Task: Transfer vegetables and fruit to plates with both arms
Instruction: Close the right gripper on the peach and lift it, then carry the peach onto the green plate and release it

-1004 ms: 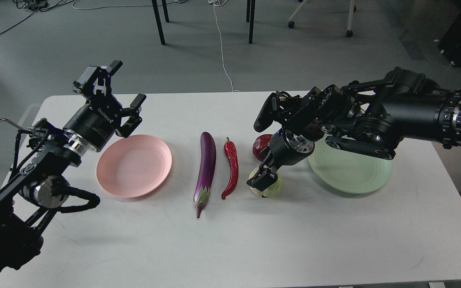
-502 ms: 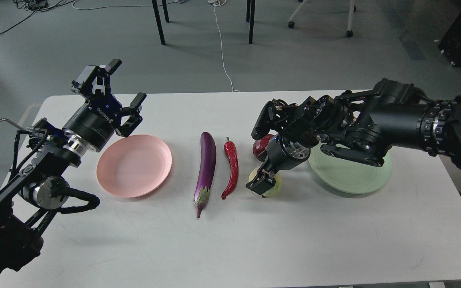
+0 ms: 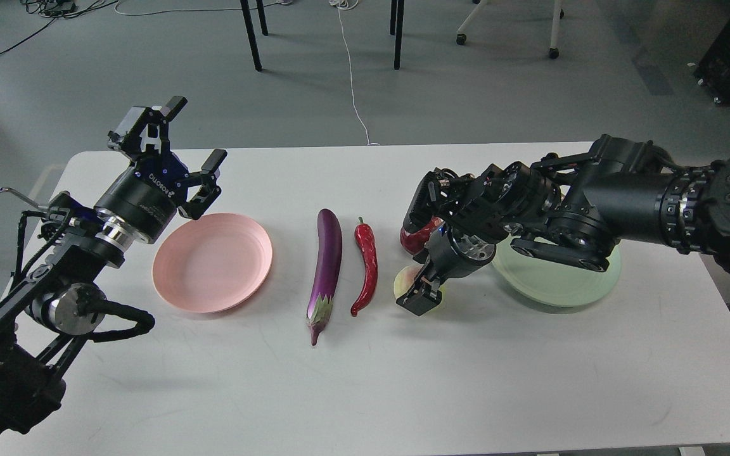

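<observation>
Your R gripper (image 3: 420, 294) sits right on the peach (image 3: 405, 280), can't tell if it's pinching; L gripper (image 3: 178, 158) spread wide, well off past the pink plate (image 3: 213, 262).

peach (image 3: 405, 280) half hidden behind right gripper (image 3: 421, 296); pomegranate (image 3: 417, 239) mostly covered; grip unclear

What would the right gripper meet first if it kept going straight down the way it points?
Probably the peach: the right gripper points down right over it, seemingly already around it, though contact is unclear. Below it lies only the table.
</observation>
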